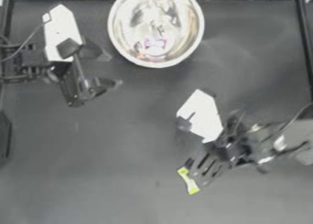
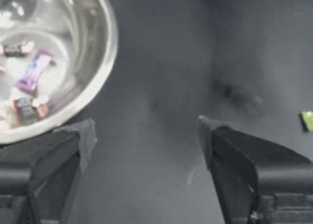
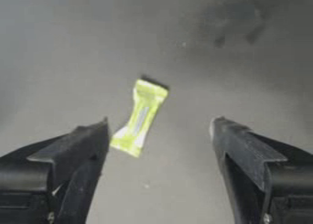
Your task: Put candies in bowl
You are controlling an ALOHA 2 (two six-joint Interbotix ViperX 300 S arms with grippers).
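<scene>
Right gripper [image 3: 159,131], jaws spread and empty, hovers at the yellow-green candy [image 3: 139,118], which lies on the table [image 1: 92,173] well apart from the bowl [image 1: 116,31]. Centre the jaws across the wrapper, descend, then close. Left gripper [image 2: 143,136] waits released just beside the bowl

You've got the bowl [image 1: 155,26] at the table's far edge, near the middle: large, round, shiny, upright, pale rim. Inside it your pink-purple candy [image 2: 34,72] lies flat, with white red-marked candies [image 2: 27,109] beside it on the bowl floor; exact count unclear. The yellow-green candy [image 1: 188,180] lies flat on the bare table, twisted ends, well apart from the bowl.
</scene>
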